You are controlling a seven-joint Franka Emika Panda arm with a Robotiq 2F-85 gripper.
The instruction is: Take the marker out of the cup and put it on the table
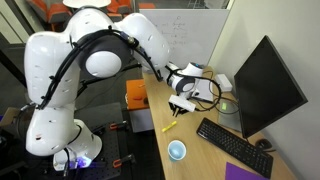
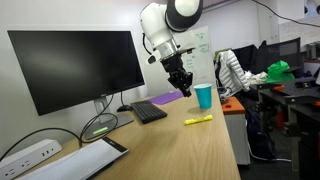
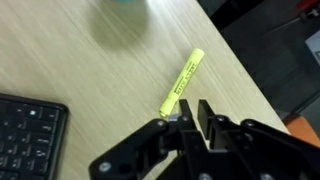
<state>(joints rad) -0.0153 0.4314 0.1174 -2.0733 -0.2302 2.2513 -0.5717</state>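
Observation:
The yellow marker lies flat on the light-wood table, outside the cup; it also shows in both exterior views. The cup stands upright near the table's edge, its teal inside visible; in the wrist view only a blurred teal rim shows at the top edge. My gripper hangs above the table just beside the marker's near end, its fingers apart with a narrow gap and nothing between them. It shows in both exterior views.
A black keyboard lies near the gripper and in front of a large monitor. A purple notebook lies by the keyboard. An orange box sits at the table's side. A power strip and cables lie on the table.

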